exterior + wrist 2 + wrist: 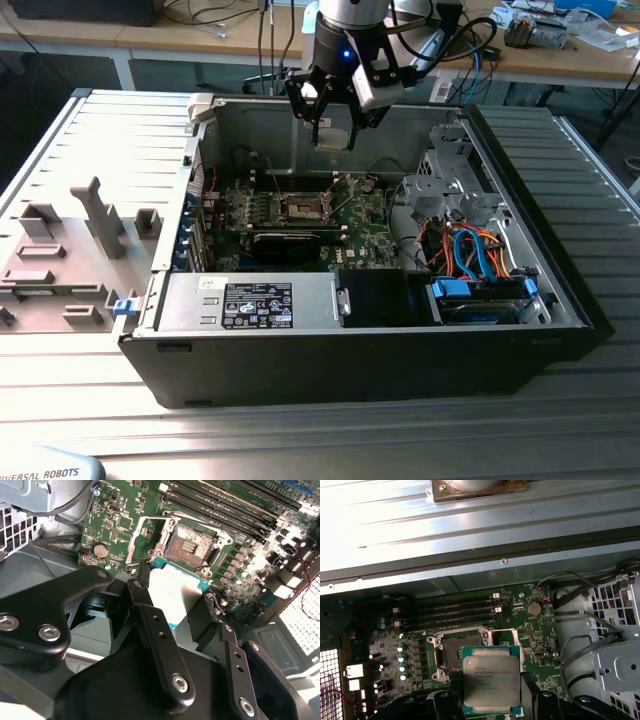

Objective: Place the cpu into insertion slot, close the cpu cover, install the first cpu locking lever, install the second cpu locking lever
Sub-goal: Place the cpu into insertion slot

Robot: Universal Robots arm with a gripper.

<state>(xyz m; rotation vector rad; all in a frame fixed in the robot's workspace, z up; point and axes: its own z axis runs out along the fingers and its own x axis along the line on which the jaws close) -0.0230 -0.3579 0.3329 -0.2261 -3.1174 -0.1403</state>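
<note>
The black two-fingered gripper [330, 128] was clamped on the small flat square cpu with a dull silvery-grey metal top [491, 682]. Its fingers [150, 620] stood only as far apart as the chip's width and pressed its opposite edges. Between the fingertips the cpu showed its metal face with faint print and a thin teal-green border round it. It was held in the air above the green motherboard [536, 630]. The dark, empty square socket [451, 655] lay below, just beyond the fingertips and clear of the chip.
</note>
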